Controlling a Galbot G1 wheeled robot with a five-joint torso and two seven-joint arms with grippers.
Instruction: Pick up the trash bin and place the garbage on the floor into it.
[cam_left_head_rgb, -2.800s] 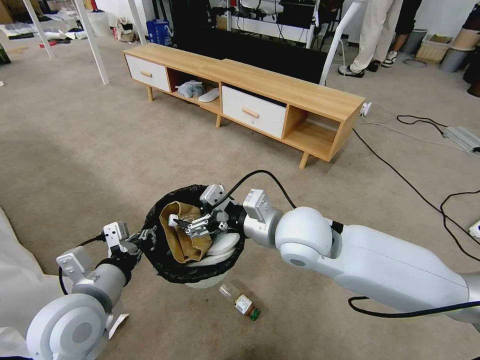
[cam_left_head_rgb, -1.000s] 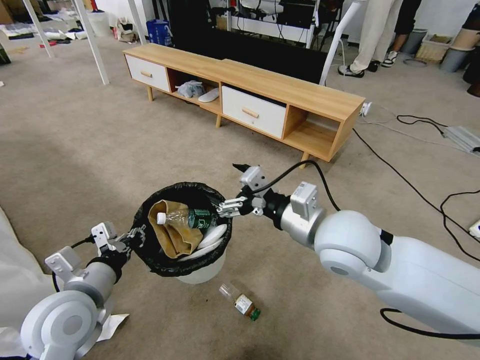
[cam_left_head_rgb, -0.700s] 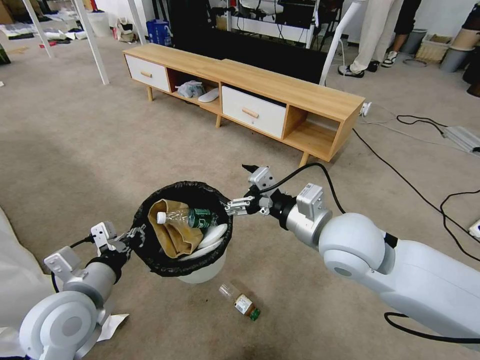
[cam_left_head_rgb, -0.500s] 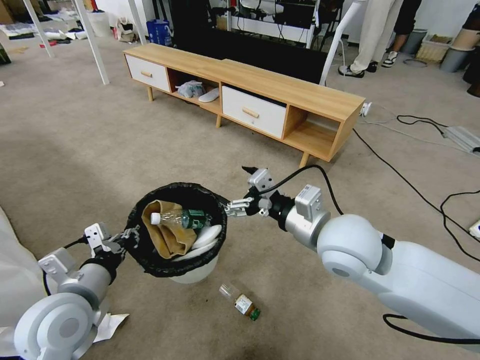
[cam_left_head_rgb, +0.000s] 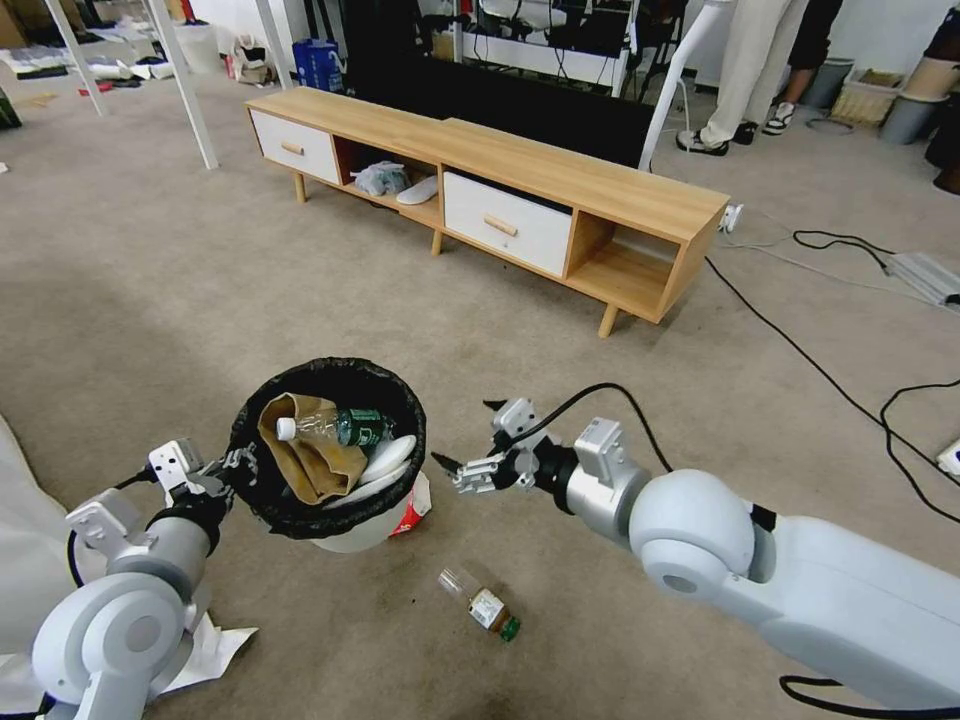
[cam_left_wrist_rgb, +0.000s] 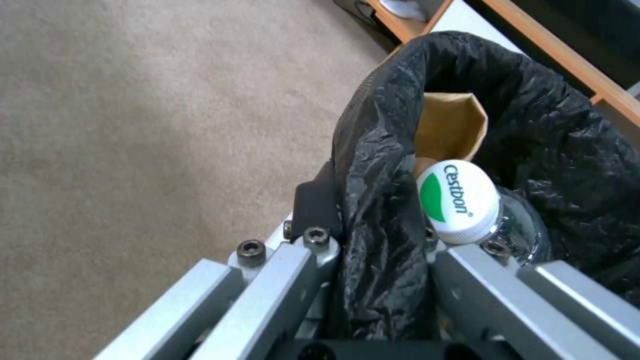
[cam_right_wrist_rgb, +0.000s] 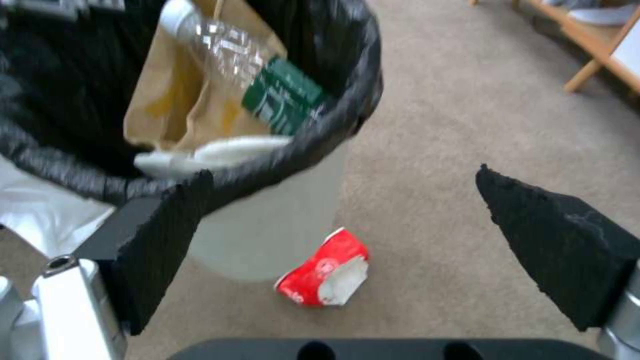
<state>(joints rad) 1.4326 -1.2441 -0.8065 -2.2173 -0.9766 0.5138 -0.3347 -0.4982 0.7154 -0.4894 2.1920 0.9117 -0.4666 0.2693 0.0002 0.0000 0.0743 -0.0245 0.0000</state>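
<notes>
1. Since the earlier frames I am seeing the trash bin (cam_left_head_rgb: 330, 455) carried toward the robot's left, uncovering a red-white packet (cam_left_head_rgb: 412, 503) on the floor (cam_left_head_rgb: 200, 300) just beside its base.
2. I am holding the bin with the left gripper (cam_left_head_rgb: 232, 470), clamped over the black-lined rim; a brown paper bag (cam_left_head_rgb: 300, 455) and a bottle (cam_left_head_rgb: 335, 425) are lying inside.
3. I am hovering the right gripper (cam_left_head_rgb: 462, 472) near the packet, jaws spread wide, nothing held.
4. I am judging the right arm nearer; the packet is lying ahead and below, between the pads (cam_right_wrist_rgb: 160, 240).
5. A second bottle (cam_left_head_rgb: 482, 603) is lying farther back toward the robot.
</notes>
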